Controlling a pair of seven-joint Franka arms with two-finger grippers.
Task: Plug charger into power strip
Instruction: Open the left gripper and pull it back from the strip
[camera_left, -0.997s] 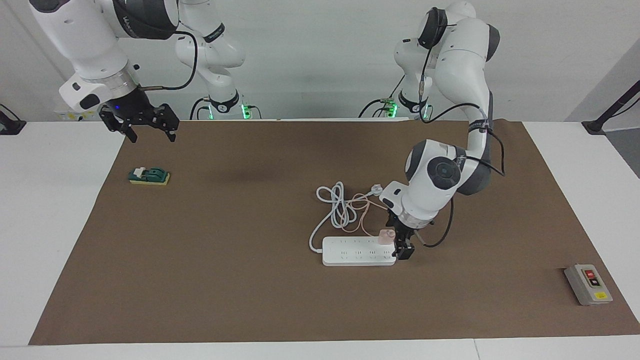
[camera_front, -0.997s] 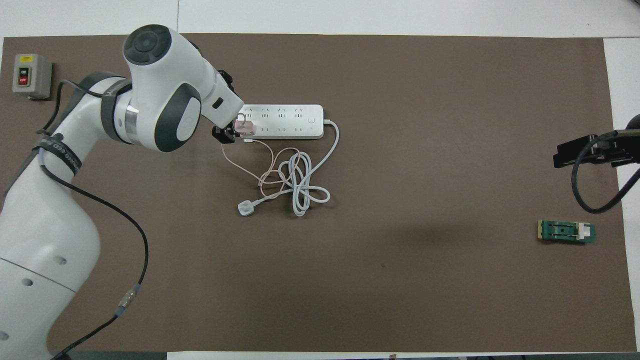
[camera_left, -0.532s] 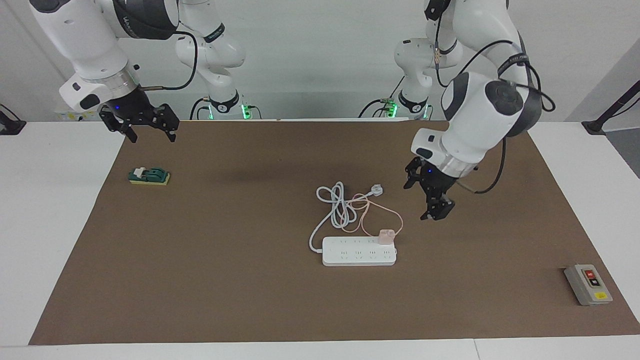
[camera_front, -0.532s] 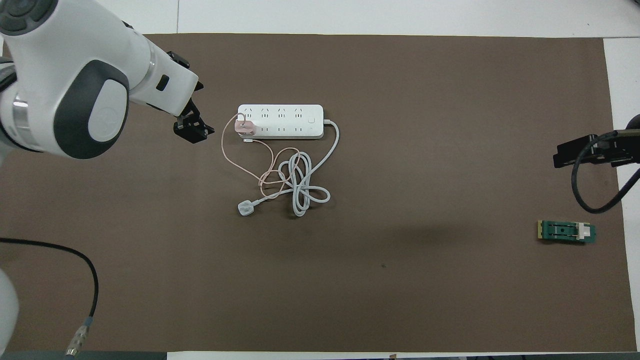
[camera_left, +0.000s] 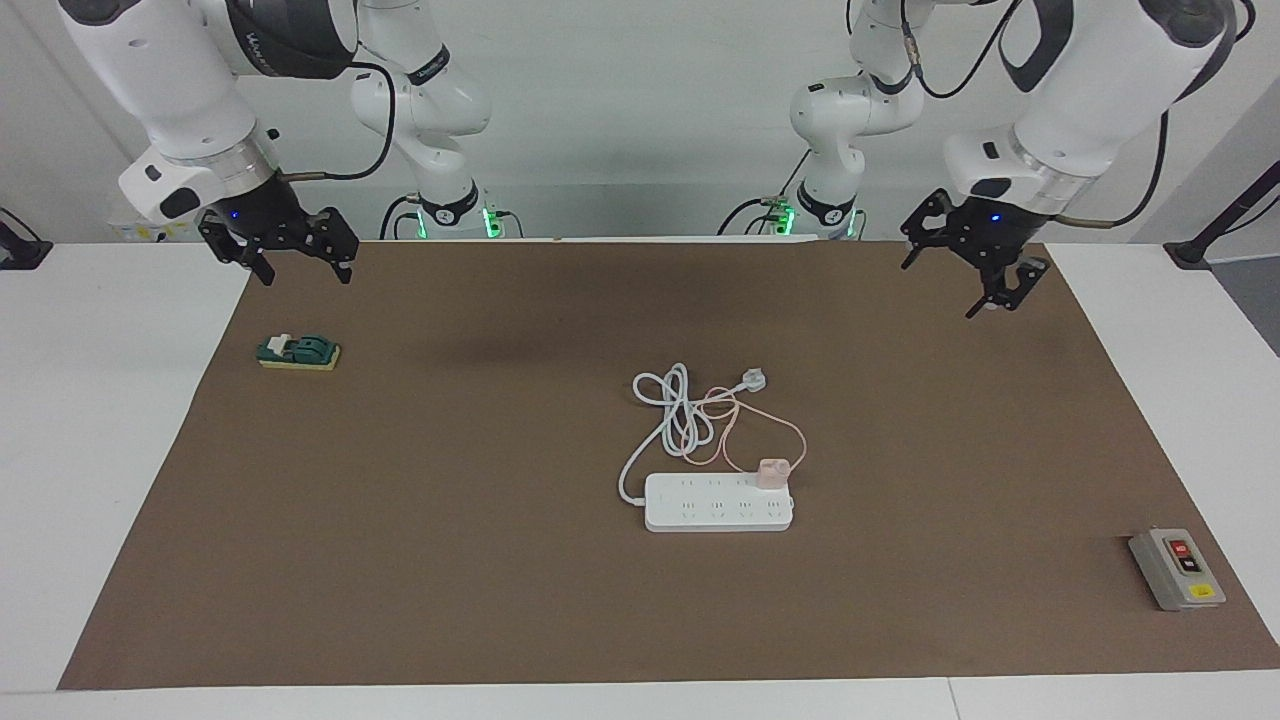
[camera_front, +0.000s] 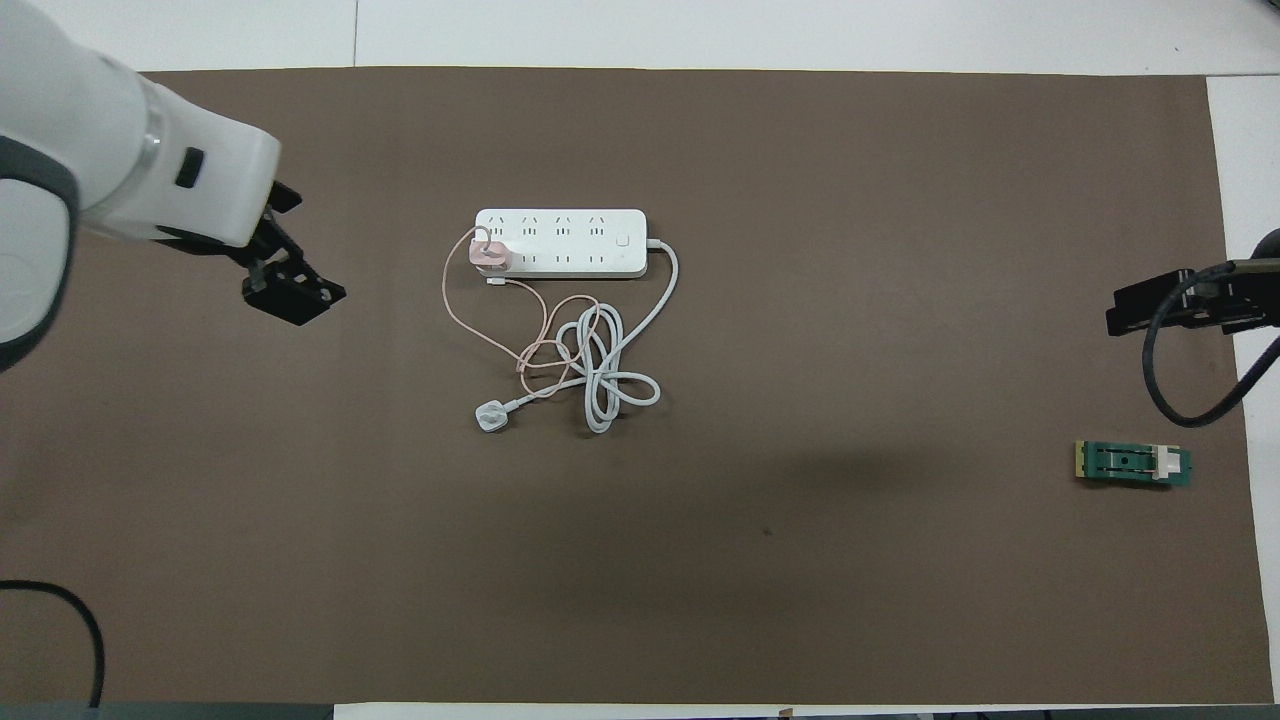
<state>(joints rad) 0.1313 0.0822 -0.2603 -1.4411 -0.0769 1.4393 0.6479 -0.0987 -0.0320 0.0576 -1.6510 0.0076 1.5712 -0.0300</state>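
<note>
The pale pink charger (camera_left: 771, 472) stands plugged into the end socket of the white power strip (camera_left: 718, 503), at the strip's end toward the left arm. It also shows in the overhead view (camera_front: 489, 254) on the strip (camera_front: 560, 243). Its thin pinkish cable (camera_left: 790, 430) loops over the mat beside the strip's coiled white cord (camera_left: 675, 415). My left gripper (camera_left: 962, 270) is open and empty, raised over the mat's edge near its own base, well apart from the charger. My right gripper (camera_left: 300, 262) is open and waits raised over the mat's corner at its end.
The grey-white plug (camera_left: 753, 379) lies nearer the robots than the strip. A grey box with red and yellow buttons (camera_left: 1177, 568) sits at the left arm's end. A green part on a yellow pad (camera_left: 298, 351) lies under the right gripper's side.
My left gripper has let go of the charger, risen and drawn back toward its base. The charger stays in the strip. The right arm has not moved.
</note>
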